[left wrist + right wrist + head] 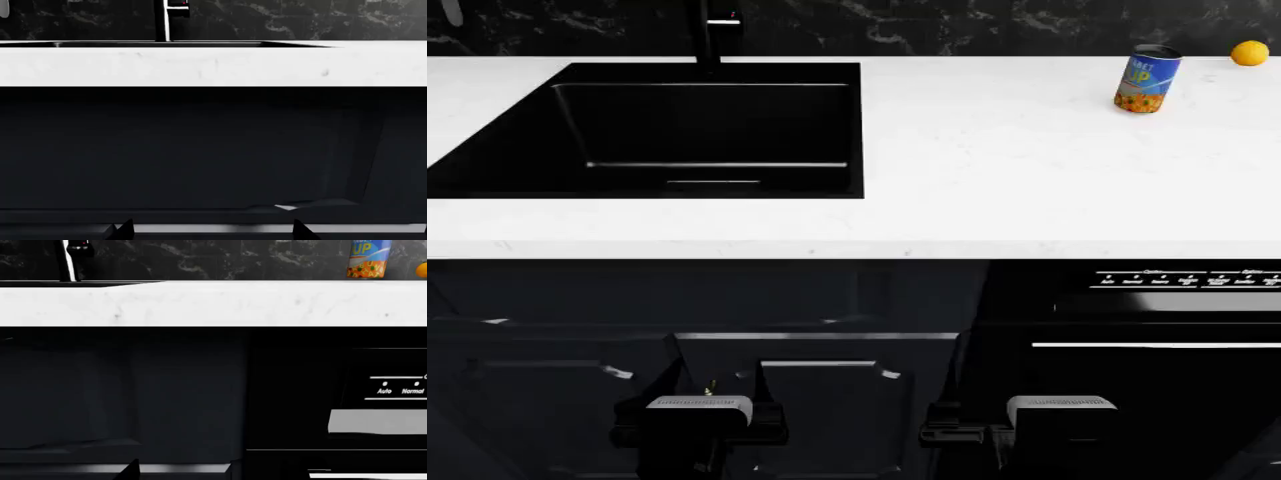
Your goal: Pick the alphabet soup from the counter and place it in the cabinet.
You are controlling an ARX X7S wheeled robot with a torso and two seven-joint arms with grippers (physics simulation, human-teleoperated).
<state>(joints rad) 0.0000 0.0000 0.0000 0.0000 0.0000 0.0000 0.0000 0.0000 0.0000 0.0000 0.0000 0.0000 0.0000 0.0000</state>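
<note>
Left hand (pixel 699 425) and right hand (pixel 1060 425) — open, fingertips in view — hang well below the alphabet soup (pixel 1148 79).

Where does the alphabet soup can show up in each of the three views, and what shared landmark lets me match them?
Head view: alphabet soup stands upright on the counter, far right, next to the orange.
Right wrist view: the can is above the counter's front edge, its top cut off.
Left wrist view: not in it.
Shared landmark: the black faucet behind the sink, also seen at and.
</note>
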